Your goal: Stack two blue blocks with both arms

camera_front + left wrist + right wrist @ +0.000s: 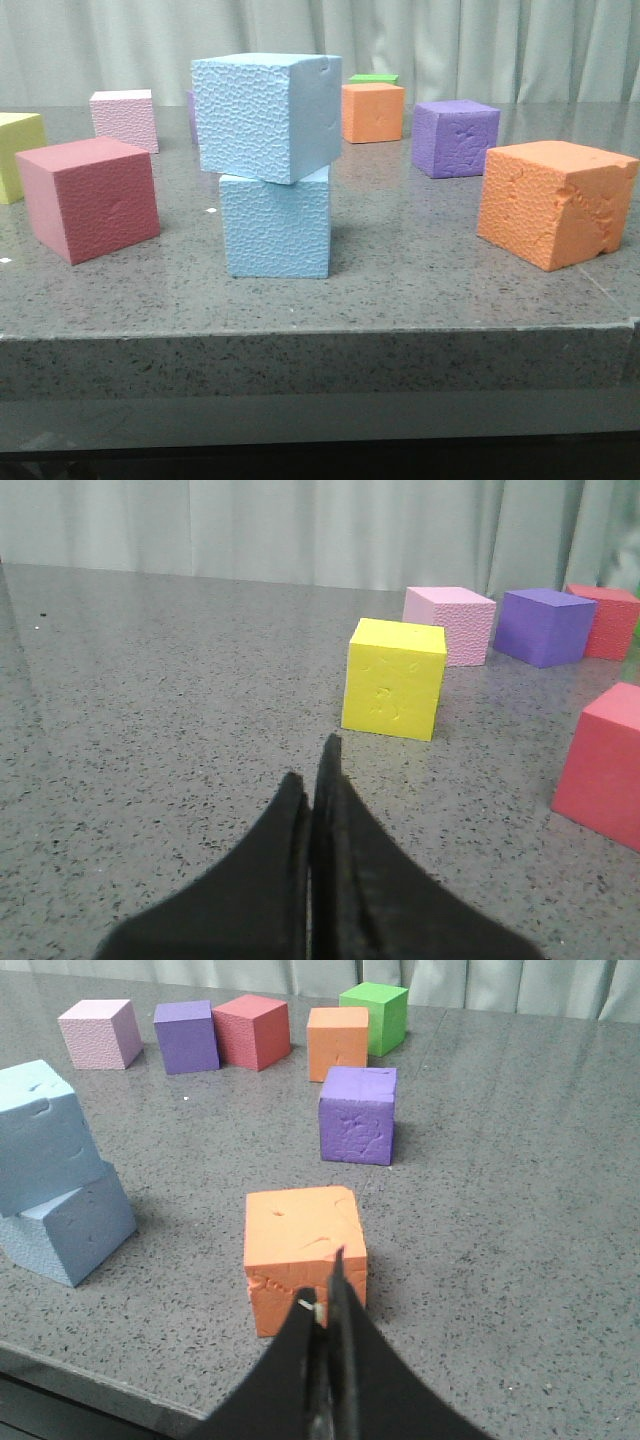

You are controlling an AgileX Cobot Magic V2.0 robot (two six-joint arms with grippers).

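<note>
Two light blue pebbled cubes stand stacked near the table's front middle. The upper blue cube (266,115) sits twisted and offset on the lower blue cube (276,225). The stack also shows in the right wrist view, upper cube (42,1135) on lower cube (70,1230). No gripper shows in the front view. My left gripper (312,770) is shut and empty above bare table, short of a yellow cube (394,677). My right gripper (325,1280) is shut and empty, just in front of a large orange cube (300,1250).
A red cube (88,197) stands left of the stack, a yellow cube (15,150) at the far left. A large orange cube (556,202) is at the right, a purple cube (455,137) behind it. Pink (124,118), orange (372,111) and green (373,78) cubes stand at the back.
</note>
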